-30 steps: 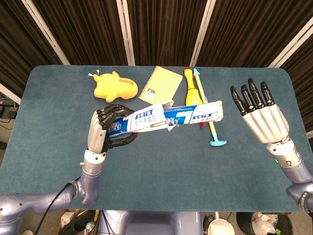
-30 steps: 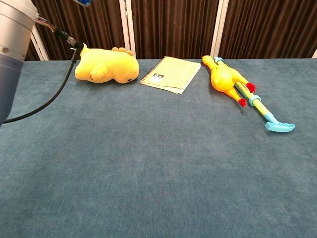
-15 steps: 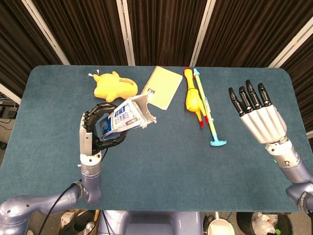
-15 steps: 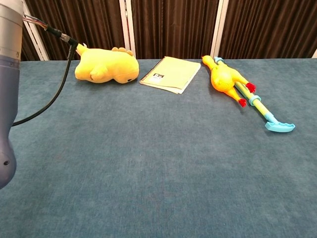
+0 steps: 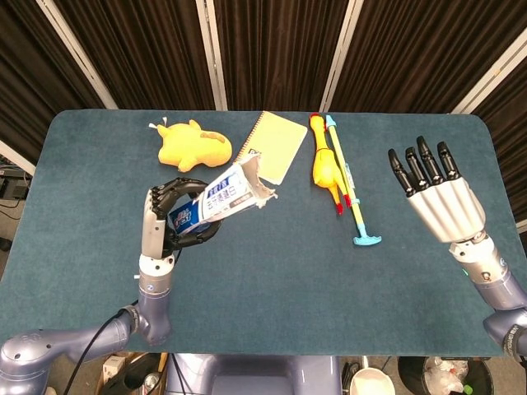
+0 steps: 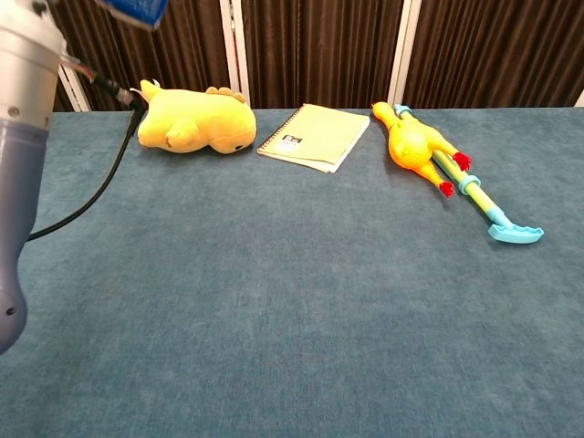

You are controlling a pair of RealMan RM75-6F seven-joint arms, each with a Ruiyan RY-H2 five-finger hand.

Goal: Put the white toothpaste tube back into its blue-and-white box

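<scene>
My left hand (image 5: 171,220) is raised above the left half of the table and grips the blue-and-white toothpaste box (image 5: 222,197) by its lower end. The box slants up to the right, and its open end with spread flaps (image 5: 257,174) points toward the notebook. No white tube shows outside the box; whether it lies inside is hidden. My right hand (image 5: 436,193) hovers at the right, palm away, fingers spread, holding nothing. In the chest view only my left forearm (image 6: 20,146) and a blue corner of the box (image 6: 137,9) show.
On the teal table (image 5: 272,263) a yellow plush duck (image 5: 191,146) lies at the back left, with a yellow spiral notebook (image 5: 272,146) beside it. A rubber chicken (image 5: 324,160) and a yellow-blue stick (image 5: 352,202) lie right of centre.
A second ago a white tube end stuck out of the box to the right; it no longer shows. My left hand has turned the box, now slanting up-right. The right hand barely moved.
</scene>
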